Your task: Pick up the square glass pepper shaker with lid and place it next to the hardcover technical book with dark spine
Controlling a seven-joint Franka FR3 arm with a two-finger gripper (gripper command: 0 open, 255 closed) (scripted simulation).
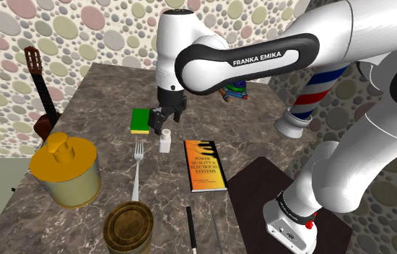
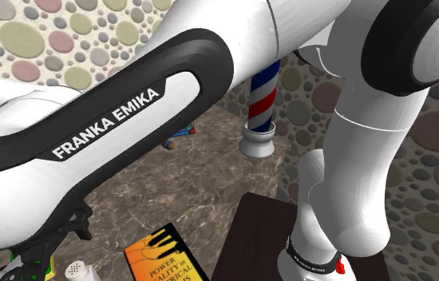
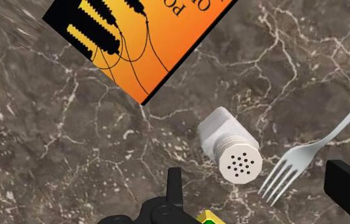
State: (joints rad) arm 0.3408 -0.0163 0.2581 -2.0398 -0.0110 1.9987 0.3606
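Right, the pepper shaker (image 1: 165, 139) stands upright on the dark marble table (image 1: 103, 94), white-bodied with a perforated cap, untouched by anything. It sits between the fork (image 1: 137, 167) and the orange book (image 1: 205, 166), near the book's far corner with a strip of bare marble between them. So nothing is lifted at this moment. If that spot counts as next to the book, little is left; if not, the grasp, the lift and the set-down all remain. These pictures alone do not settle which. Above the shaker hangs the gripper (image 1: 168, 120), and the wrist view shows its black fingers (image 3: 174, 184) standing wide apart. They clasp nothing and touch nothing, with the shaker's cap below and between them.
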